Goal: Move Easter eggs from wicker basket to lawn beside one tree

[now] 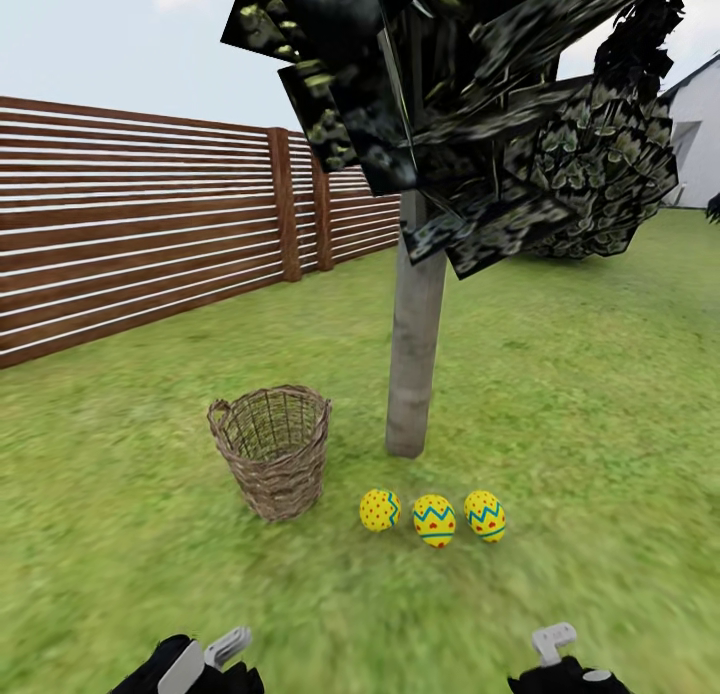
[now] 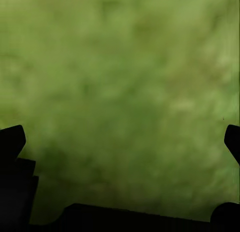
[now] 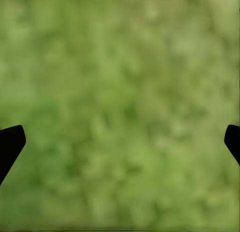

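Nearest: my left gripper [image 1: 205,664] and right gripper [image 1: 560,659] hang low over bare lawn [image 1: 600,394], pulled in close to me. Both wrist cameras look straight down at grass between fingertips set wide apart, so both are released and carry nothing.

Further out: three eggs in a row on the grass, left egg [image 1: 379,510], middle egg [image 1: 434,520], right egg [image 1: 484,516], close together, none touching that I can tell. They lie just in front of the tree [image 1: 415,354], near the foot of its trunk, which is where the job wants them.

Left of the eggs stands the basket [image 1: 271,449], upright; what I see of its inside looks empty.

Beyond: slatted fence [image 1: 140,264]. I judge the work finished.
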